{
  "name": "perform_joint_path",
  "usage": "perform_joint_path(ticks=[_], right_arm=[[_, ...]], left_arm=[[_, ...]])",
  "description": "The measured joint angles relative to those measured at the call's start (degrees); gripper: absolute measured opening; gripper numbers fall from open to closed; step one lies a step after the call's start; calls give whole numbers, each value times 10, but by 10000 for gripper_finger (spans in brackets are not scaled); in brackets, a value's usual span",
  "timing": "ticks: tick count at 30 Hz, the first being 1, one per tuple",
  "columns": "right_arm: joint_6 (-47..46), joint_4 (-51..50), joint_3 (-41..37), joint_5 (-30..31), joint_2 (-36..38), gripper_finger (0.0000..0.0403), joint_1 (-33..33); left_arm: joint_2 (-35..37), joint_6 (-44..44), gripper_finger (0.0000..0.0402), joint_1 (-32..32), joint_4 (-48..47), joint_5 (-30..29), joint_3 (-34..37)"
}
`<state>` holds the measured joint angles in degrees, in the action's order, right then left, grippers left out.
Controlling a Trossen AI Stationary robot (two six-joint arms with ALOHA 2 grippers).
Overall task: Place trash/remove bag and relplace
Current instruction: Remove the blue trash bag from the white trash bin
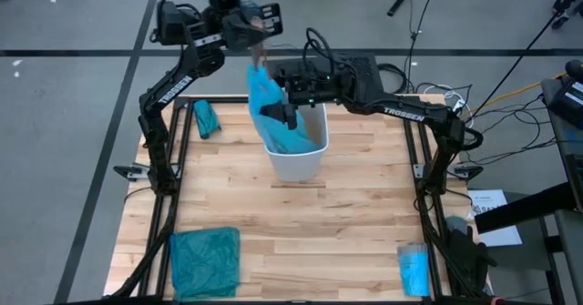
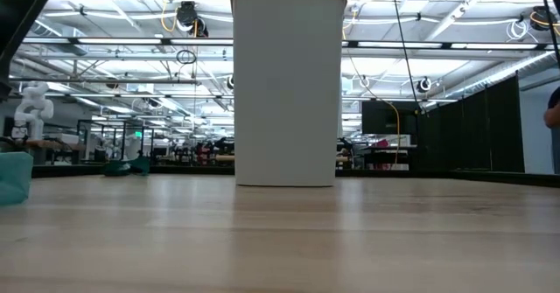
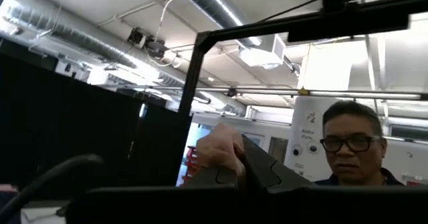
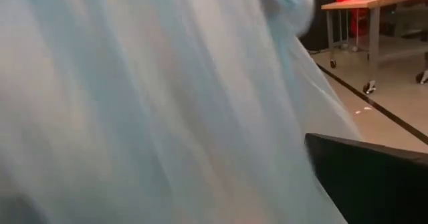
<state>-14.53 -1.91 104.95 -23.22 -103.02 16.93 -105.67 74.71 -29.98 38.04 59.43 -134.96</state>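
Note:
A white bin [image 1: 301, 155] stands in the middle of the table and fills the centre of the low view [image 2: 284, 83]. The light-blue bag [image 1: 271, 114] rises out of it, stretched up toward the far left, with my left gripper [image 1: 259, 37] shut on its top end. My right gripper [image 1: 281, 114] is open and level at the bag's middle, above the bin's far rim. In the right wrist view the bag [image 4: 167, 97] fills nearly everything beside one dark finger [image 4: 368, 177]. The trash is not in view. My left gripper pinches the bag's gathered top end [image 1: 258, 66] between its shut fingers, well above the table. A pale bunched bit [image 3: 221, 150] shows at the fingertips. The bag hangs slanting below the hold, its lower part still inside the bin. My right gripper has its fingers against the bag's side; whether they touch it I cannot tell.
A flat teal-green plastic bag [image 1: 205, 261] lies at the near left corner, a small teal bundle [image 1: 207, 118] at the far left, and a small bright-blue roll [image 1: 414, 270] at the near right. A person [image 3: 354, 150] stands beyond the table.

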Motion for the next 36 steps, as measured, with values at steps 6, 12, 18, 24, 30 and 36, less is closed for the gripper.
perform_joint_path(ticks=[6,12,18,24,30,36], right_arm=[[-9,-19,0,-10,2,345,-1],[-14,-42,0,-10,3,345,-1],[-24,-34,-1,-11,27,345,-1],[-3,-51,-1,-24,88,345,-2],[-1,-76,-1,-24,114,345,-11],[-6,-44,-1,-23,97,345,-12]], left_arm=[[27,-1,0,0,22,-12,0],[48,-4,0,0,22,-12,0],[50,-2,0,0,20,-12,-1],[50,-5,0,-4,20,-12,-1],[48,-5,0,-16,19,-13,-1],[30,-16,0,-19,-15,-13,2]])
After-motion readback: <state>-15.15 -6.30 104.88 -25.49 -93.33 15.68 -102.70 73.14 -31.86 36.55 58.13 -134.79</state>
